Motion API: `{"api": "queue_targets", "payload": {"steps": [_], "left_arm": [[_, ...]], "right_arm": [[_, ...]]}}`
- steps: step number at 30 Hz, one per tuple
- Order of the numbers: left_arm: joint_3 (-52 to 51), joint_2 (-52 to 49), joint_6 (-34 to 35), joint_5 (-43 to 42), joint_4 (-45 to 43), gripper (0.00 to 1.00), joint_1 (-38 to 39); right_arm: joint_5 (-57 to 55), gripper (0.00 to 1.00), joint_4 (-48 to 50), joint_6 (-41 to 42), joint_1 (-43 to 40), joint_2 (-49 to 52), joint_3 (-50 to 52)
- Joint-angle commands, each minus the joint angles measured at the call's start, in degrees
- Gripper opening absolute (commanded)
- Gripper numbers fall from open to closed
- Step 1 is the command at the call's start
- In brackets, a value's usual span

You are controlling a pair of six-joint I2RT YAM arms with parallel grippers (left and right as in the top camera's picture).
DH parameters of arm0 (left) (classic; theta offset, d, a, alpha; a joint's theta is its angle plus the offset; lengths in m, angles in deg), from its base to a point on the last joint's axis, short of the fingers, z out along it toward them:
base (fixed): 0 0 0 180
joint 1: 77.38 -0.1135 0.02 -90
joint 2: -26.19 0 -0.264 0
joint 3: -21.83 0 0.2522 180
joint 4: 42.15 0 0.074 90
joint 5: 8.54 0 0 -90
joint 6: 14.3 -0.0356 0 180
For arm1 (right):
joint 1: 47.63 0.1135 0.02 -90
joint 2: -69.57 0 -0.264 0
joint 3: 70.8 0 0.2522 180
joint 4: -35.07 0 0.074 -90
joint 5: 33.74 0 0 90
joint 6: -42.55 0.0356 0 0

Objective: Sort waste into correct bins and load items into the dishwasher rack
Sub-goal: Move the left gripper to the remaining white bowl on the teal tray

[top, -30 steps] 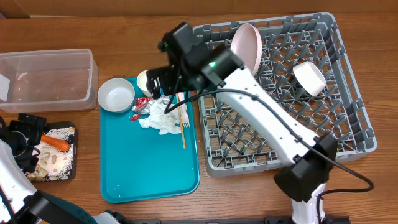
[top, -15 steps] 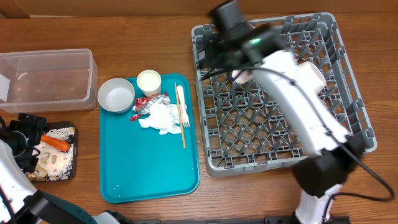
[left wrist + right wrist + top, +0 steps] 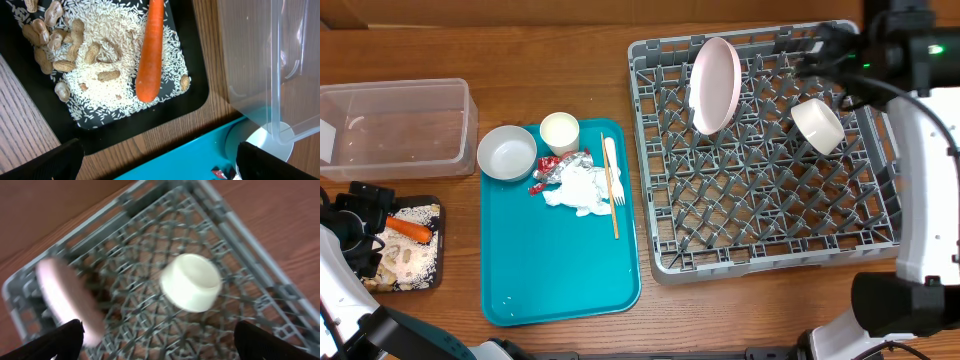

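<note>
The grey dishwasher rack [image 3: 770, 215] holds a pale pink plate [image 3: 716, 85] on edge and a whitish bowl [image 3: 817, 126]. My right gripper [image 3: 828, 52] hovers open and empty over the rack's far right corner; its wrist view shows the bowl [image 3: 192, 282] and the blurred plate [image 3: 67, 295]. A white bowl [image 3: 507, 153], white cup [image 3: 560, 132], foil wrapper [image 3: 552, 168], napkin [image 3: 580, 190], fork [image 3: 611, 168] and wooden stick [image 3: 613, 205] lie on the teal tray [image 3: 560, 270]. My left gripper [image 3: 368, 228] is open over the black tray [image 3: 195, 97], which holds a carrot [image 3: 150, 55], rice and nuts.
The clear tub [image 3: 395, 125] stands at the far left behind the black tray [image 3: 432, 278]; its wall [image 3: 265, 60] fills the right of the left wrist view. The teal tray's near half is bare. Brown wood table surrounds everything.
My right arm has swung from above the cup and napkin on the teal tray across the rack to its far right corner, jaws still open. The left arm has not moved.
</note>
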Motion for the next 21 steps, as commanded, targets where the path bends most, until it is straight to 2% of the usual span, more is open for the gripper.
{"api": "queue_targets", "payload": {"steps": [1,13,15,18,20,21], "left_arm": [[1.0,0.0,-1.1,0.5,0.1,1.00,0.1],[1.0,0.0,-1.1,0.5,0.1,1.00,0.1],[1.0,0.0,1.0,-0.5,-0.3,1.00,0.1],[1.0,0.0,5.1,-6.8,-0.3,1.00,0.1],[1.0,0.0,4.0,-13.2,2.7,1.00,0.1],[1.0,0.0,1.3,-16.3,4.8,1.00,0.2]], "right_arm": [[-0.8,1.00,0.1,0.3,-2.5,-0.2,-0.8],[-0.8,1.00,0.1,0.3,-4.2,-0.2,-0.8],[-0.8,1.00,0.1,0.3,-4.2,-0.2,-0.8],[-0.8,1.00,0.1,0.3,-4.2,-0.2,-0.8],[-0.8,1.00,0.1,0.3,-4.2,-0.2,-0.8],[-0.8,1.00,0.1,0.3,-4.2,-0.2,-0.8]]}}
